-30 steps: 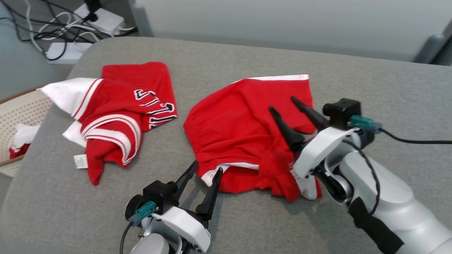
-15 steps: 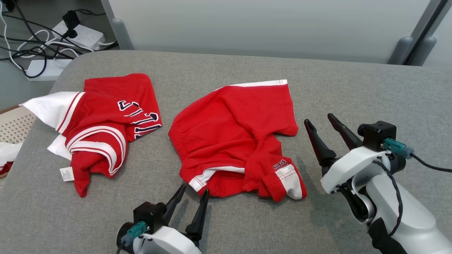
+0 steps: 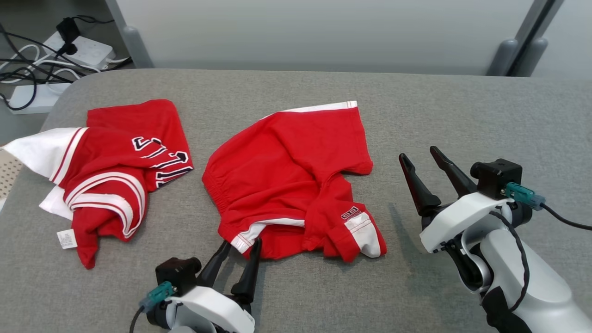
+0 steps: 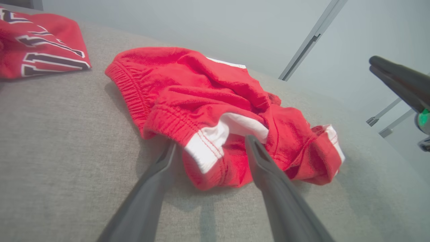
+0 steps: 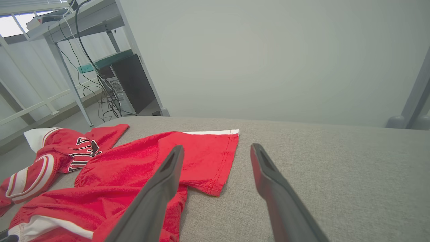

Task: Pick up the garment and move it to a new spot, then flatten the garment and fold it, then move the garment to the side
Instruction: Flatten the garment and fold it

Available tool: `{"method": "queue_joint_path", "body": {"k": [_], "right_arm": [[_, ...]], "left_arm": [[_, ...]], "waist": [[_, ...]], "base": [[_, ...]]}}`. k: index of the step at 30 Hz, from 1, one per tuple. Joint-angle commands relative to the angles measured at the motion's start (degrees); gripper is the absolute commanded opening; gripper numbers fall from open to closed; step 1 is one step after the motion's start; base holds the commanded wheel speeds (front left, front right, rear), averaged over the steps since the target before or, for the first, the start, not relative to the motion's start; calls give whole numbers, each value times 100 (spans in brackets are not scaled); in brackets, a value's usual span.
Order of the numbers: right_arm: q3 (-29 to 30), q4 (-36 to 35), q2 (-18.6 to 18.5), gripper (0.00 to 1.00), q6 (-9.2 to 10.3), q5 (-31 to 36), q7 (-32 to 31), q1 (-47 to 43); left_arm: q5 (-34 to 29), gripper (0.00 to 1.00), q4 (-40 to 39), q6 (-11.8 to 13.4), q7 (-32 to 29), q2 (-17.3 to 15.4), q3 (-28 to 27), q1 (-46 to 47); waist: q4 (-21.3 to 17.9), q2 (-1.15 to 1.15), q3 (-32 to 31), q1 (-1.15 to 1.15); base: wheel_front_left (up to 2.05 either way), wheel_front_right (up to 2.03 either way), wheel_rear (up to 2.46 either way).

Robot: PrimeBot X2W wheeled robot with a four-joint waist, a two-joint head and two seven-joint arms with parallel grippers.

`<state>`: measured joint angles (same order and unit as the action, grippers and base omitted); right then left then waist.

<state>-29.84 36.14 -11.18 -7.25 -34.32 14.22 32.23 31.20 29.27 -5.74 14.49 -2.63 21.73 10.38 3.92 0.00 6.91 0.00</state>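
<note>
Head camera looks down — wrist cameras skim low, sharing the garment (image 3: pixel 286 171).

Lab, power strip (image 3: pixel 89 50), cables (image 3: pixel 22 75), computer tower (image 5: pixel 130 84)

Long, tapered black jaws sit on white housings (image 3: pixel 455 217). Each wrist bears a black block (image 3: pixel 496 175) with a teal plug (image 3: pixel 522 194) and black cable (image 3: pixel 564 221). The right forearm (image 3: pixel 545 286) is silver, banded black.

a red jersey (image 3: pixel 115 175) lies on the grey cushion (image 3: pixel 462 115), a power strip (image 3: pixel 90 50) beyond.
</note>
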Motion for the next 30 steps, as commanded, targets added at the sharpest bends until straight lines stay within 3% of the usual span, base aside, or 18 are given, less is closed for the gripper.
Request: {"method": "queue_joint_path", "body": {"k": [1, 6, 7, 8, 9, 23, 30], "right_arm": [[-12, -158, -38, 100, -24, 50, 77, -65], [-176, -245, -214, 100, -24, -29, 77, -170], [-296, -278, -260, 100, -24, -63, 77, -174], [-446, -305, -311, 100, -24, -109, 77, -172], [-632, -347, -379, 100, -24, -136, 77, -147], [-3797, -1168, -1664, 100, -24, -747, -183, 954], [-4339, -1535, -2023, 100, -24, -992, -635, 1480]], "left_arm": [[90, 100, -81, -52, 51, -25, -203, 260], [275, 100, -20, -137, 51, -25, -191, 371], [274, 73, -10, -146, 51, -25, -183, 390], [315, 32, -22, -154, 51, -25, -193, 399], [316, 0, -38, -159, 51, -25, -200, 411], [230, 0, -220, -173, 51, -25, -244, 368], [264, 0, -244, -174, 51, -25, -125, 374]], "waist": [[-58, 0, 22, 0], [-157, 0, 46, 0], [-168, 0, 53, 0], [-176, 0, 56, 0], [-180, 0, 59, 0], [55, 0, 73, 0], [129, 0, 105, 0]], "base": [[0, 0, 0], [0, 0, 0], [0, 0, 0], [0, 0, 0], [0, 0, 0], [0, 0, 0], [0, 0, 0]]}}
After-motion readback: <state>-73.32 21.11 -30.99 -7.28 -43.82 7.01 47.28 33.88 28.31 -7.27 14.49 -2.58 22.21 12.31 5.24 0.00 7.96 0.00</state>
